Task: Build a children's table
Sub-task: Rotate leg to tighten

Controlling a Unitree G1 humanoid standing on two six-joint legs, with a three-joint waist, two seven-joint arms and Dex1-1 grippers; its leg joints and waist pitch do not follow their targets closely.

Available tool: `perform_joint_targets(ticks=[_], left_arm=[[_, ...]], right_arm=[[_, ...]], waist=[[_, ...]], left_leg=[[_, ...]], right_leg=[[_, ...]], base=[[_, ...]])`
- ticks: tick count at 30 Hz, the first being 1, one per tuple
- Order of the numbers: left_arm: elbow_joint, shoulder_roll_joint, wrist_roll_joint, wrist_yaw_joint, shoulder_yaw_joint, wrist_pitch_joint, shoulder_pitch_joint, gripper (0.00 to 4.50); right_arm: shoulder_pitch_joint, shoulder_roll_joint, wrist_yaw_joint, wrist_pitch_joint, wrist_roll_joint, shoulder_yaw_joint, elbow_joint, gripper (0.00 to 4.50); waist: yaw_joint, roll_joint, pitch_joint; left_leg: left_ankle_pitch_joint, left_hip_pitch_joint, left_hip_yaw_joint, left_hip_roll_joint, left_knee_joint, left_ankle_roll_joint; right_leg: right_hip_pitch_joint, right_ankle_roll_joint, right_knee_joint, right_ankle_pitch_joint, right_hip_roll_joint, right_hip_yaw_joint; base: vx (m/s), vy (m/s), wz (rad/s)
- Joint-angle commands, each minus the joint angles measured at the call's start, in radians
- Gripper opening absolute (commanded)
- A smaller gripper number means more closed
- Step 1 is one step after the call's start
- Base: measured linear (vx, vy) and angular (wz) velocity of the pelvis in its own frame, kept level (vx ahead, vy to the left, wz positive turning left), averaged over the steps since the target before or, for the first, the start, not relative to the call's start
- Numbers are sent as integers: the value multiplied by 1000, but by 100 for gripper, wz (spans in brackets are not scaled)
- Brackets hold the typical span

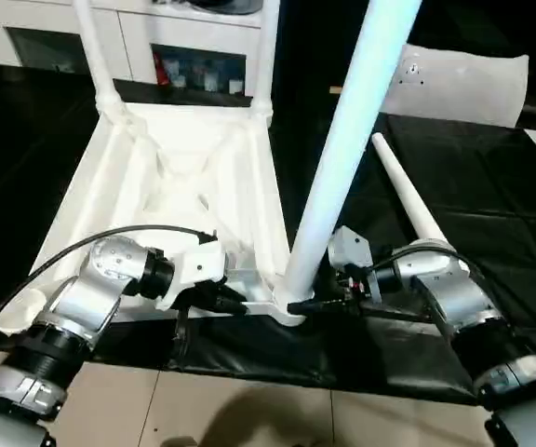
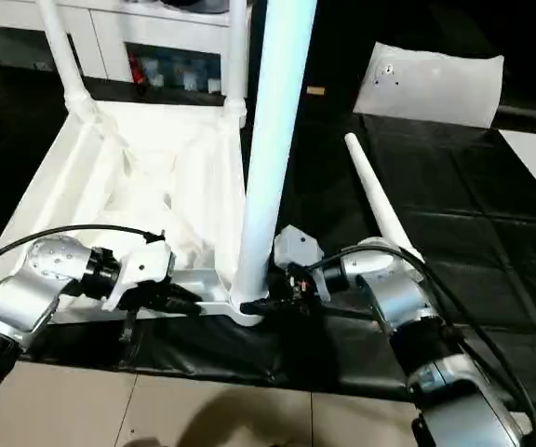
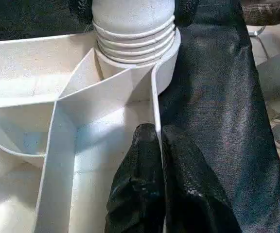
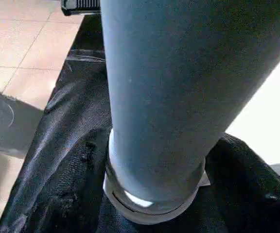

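Background items beyond the work

A black mat (image 1: 454, 186) on tiled floor (image 1: 249, 414); a whitish plastic bag (image 1: 459, 84) and white cabinets (image 1: 184, 47) lie beyond both grippers.

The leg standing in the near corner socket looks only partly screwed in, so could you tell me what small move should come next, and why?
Probably another clockwise twist of the leg by the right hand, while the left hand holds the tabletop by its rib. The left wrist view shows several thread rings above the corner socket, so the leg seems not fully seated, and it leans in the head views.

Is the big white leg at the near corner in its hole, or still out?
In. The leg stands upright in the near corner socket of the upturned table top, its ribbed end seated there.
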Motion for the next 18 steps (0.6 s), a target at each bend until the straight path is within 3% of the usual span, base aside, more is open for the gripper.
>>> perform_joint_targets(ticks=[1, 9, 15, 18], left_arm=[[11, 8, 28, -67, -63, -17, -5, 0], [12, 14, 25, -69, -59, -7, -2, 0], [-17, -20, 12, 37, -18, 101, 20, 0], [-67, -106, -4, 194, 30, 212, 46, 0]], right_arm=[[-23, -8, 26, -14, -18, 12, 34, 267], [-30, 7, 44, -20, -11, 11, 63, 265], [36, 38, 16, 76, 51, -17, -4, 264], [132, 110, -142, 168, 82, -48, -112, 264]], waist=[[-6, 6, -57], [-5, 6, -54], [-3, 11, -49], [-2, 13, -46]], left_leg=[[-67, -7, 6, 23, -60, 65], [-76, -8, 6, 24, -60, 65], [-116, -3, 6, 26, -64, 50], [-142, -4, 3, 27, -68, 33]], right_leg=[[60, -244, -53, -53, -72, 53], [59, -240, -55, -72, -73, 53], [54, -236, -62, -111, -72, 54], [56, -220, -69, -162, -74, 56]], base=[[0, 0, 0], [0, 0, 0], [0, 0, 0], [0, 0, 0]])
